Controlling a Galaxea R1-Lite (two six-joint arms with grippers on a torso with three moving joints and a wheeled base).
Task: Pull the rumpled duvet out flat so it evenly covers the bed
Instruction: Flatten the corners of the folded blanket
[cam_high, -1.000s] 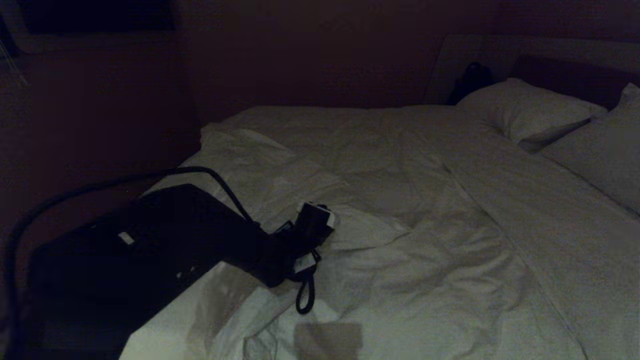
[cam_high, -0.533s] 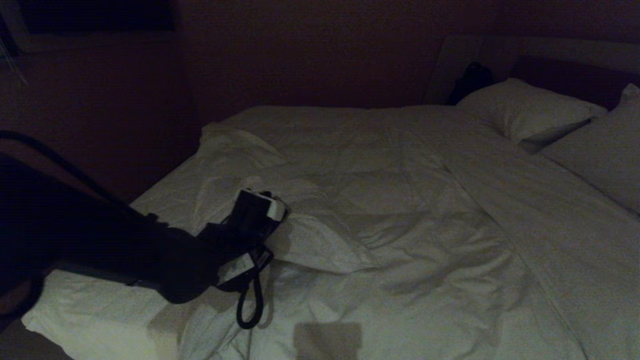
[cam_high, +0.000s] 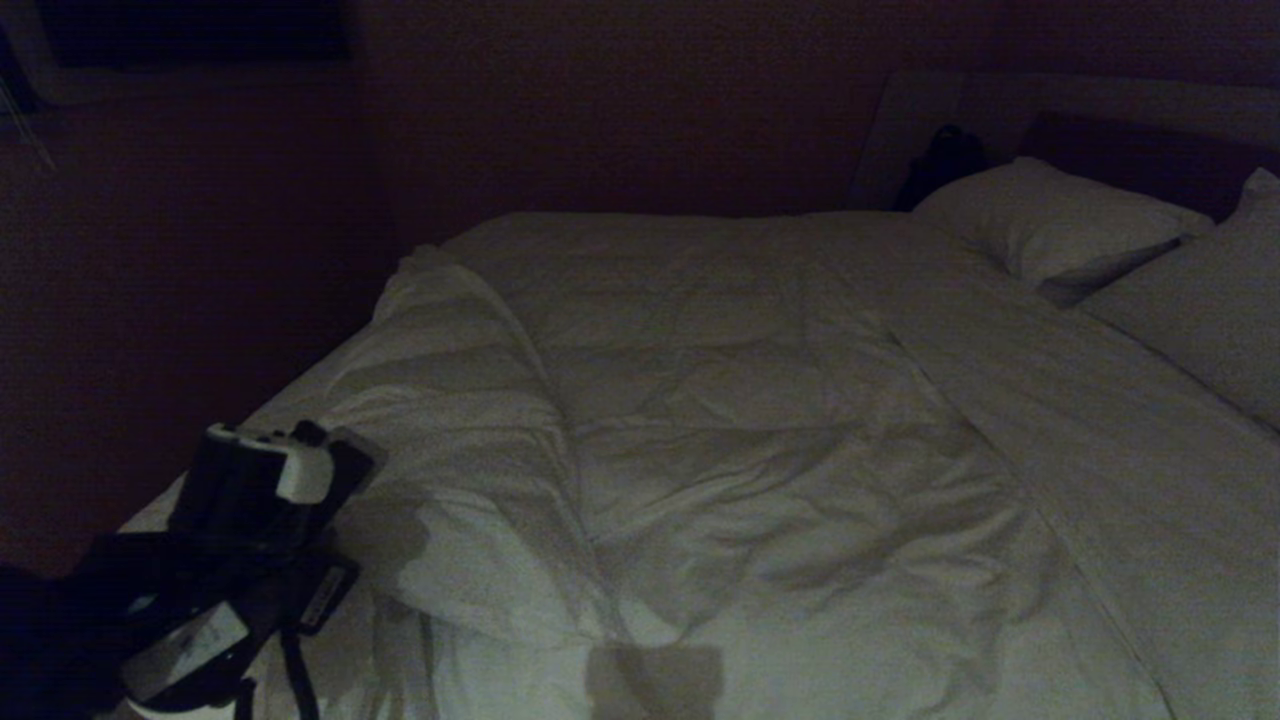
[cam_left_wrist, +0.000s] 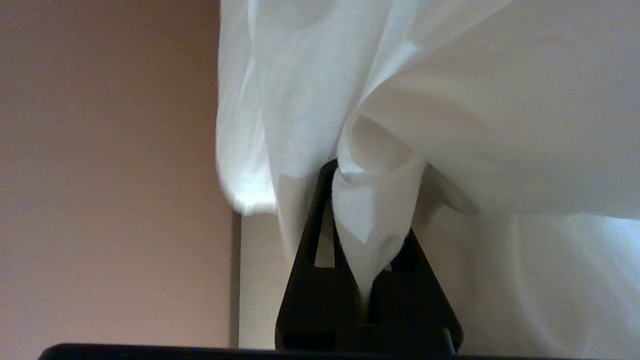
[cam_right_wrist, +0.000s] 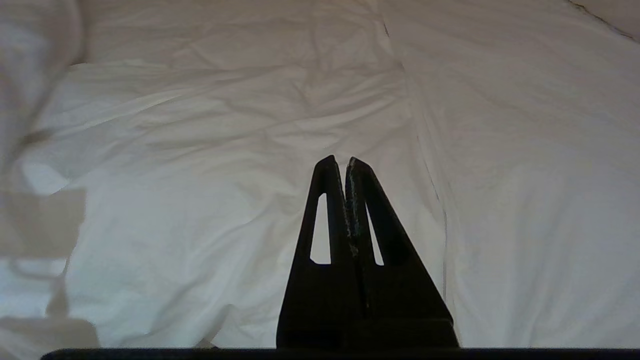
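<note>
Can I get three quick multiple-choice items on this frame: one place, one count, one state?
1. Where is the left gripper in the head view?
A. by the pillows
B. at the near-left corner of the bed
C. over the bed's middle

2. How many pillows show at the bed's head?
A. two
B. four
C. none

3. What is the state of the right gripper?
A. clamped on cloth
B. wide open
C. shut, empty

Key: 1 B, the wrist sits low left beside the bed's corner. 2 A, one full pillow and a second at the right edge. 3 C, its fingers meet with nothing between, while the left one pinches a fold of the duvet.
</note>
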